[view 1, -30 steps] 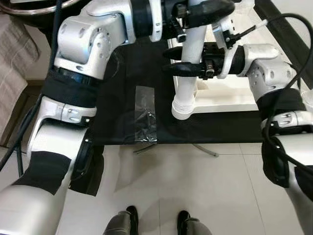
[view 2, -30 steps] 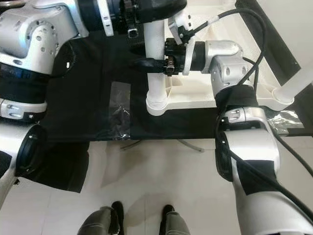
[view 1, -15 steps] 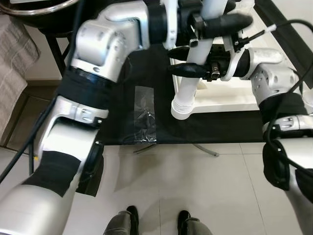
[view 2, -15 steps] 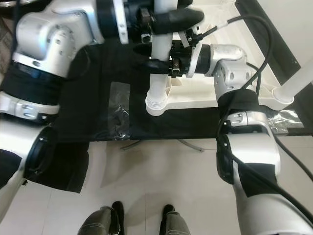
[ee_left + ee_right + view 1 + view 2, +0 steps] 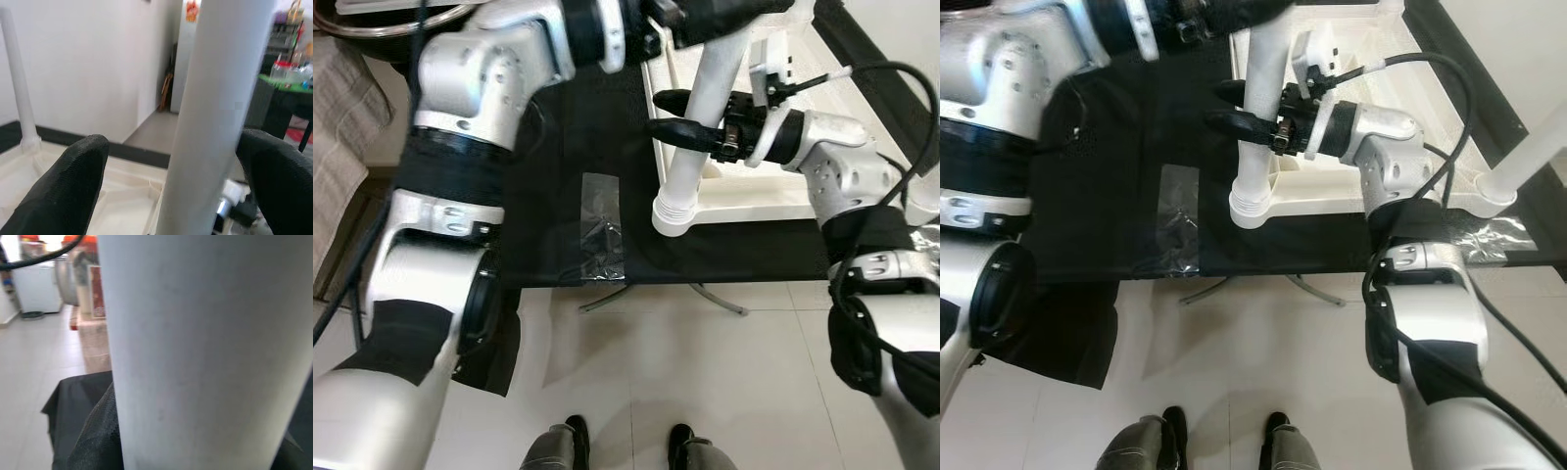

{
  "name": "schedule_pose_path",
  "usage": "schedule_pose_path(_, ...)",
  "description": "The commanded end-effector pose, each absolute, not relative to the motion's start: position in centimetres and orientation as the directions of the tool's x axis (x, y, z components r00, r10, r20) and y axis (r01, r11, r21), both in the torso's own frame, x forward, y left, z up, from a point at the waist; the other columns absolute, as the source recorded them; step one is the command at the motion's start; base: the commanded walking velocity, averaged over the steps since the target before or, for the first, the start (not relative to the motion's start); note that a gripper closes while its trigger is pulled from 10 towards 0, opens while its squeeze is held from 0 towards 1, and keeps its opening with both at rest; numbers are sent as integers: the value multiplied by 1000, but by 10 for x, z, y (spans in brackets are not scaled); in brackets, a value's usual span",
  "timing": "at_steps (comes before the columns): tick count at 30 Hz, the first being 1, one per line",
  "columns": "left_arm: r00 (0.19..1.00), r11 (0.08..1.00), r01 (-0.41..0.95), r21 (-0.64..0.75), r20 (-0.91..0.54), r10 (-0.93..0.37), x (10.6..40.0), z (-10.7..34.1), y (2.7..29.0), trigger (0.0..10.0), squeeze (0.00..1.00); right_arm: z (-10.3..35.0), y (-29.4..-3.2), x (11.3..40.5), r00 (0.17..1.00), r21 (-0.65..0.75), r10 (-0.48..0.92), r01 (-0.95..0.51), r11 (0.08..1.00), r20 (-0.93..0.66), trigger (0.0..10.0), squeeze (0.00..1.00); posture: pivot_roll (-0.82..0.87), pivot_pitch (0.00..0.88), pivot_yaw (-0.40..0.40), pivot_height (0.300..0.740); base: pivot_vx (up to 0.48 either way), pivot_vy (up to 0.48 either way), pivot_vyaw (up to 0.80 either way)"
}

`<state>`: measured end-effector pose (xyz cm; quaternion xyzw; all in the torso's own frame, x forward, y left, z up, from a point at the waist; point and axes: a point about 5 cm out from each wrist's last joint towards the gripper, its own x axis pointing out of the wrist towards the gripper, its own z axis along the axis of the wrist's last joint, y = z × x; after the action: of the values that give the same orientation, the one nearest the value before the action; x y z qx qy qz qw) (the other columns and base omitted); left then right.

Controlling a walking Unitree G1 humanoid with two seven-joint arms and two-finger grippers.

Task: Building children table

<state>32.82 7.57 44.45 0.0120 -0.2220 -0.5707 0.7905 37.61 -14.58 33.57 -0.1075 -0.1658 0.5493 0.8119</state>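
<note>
A white table leg [image 5: 697, 132] is standing tilted at the near left corner of the upturned white tabletop [image 5: 759, 191], its ribbed collar [image 5: 673, 213] sitting at the corner socket. The right gripper [image 5: 677, 117] is reaching in from three o'clock and clamping the leg about halfway up, one black finger on each side of it; in the right wrist view the leg [image 5: 205, 347] is pressing close against the camera with a finger [image 5: 93, 440] beside it. The left gripper [image 5: 171, 166] is working at the upper part of the leg, toward twelve o'clock, its fingers [image 5: 63, 186] spread wide on either side of the leg without clearly touching it. The tabletop is lying on a black cloth [image 5: 558, 147], with a strip of clear plastic wrap [image 5: 603, 230] at nine o'clock from the collar. A second white leg [image 5: 1528, 147] is rising at the tabletop's right corner. Below, a person's feet [image 5: 626, 446] are standing on pale floor tiles [image 5: 705, 372].
</note>
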Motion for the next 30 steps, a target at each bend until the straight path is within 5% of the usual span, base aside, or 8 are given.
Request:
schedule_pose_path(1,264,367,893,259,359,-895,326,445,87,10000,1000,305,-147,382,405,-268,906,-866,422,119,0,0,127,296,23,740,0,0,0)
schedule_pose_path(10,372,471,862,190,395,-840,325,430,121,10000,1000,291,-135,383,516,-218,848,-819,530,124,0,0,114,304,7,740,0,0,0)
schedule_pose_path(13,414,511,843,166,406,-815,324,425,129,10000,1000,281,-130,385,624,-180,773,-752,634,114,0,0,112,303,-5,740,0,0,0)
schedule_pose_path(17,520,605,790,98,414,-747,322,405,154,10000,1000,226,-106,361,940,-70,337,-334,940,45,0,0,104,304,-17,740,0,0,0)
schedule_pose_path(21,595,662,748,47,395,-700,323,388,170,10000,1000,204,-79,336,966,15,260,-260,965,9,0,0,116,305,-7,740,0,0,0)
schedule_pose_path(30,630,678,735,9,362,-687,318,370,174,10000,1000,212,-58,340,968,136,249,-248,959,14,0,0,130,289,-7,740,0,0,0)
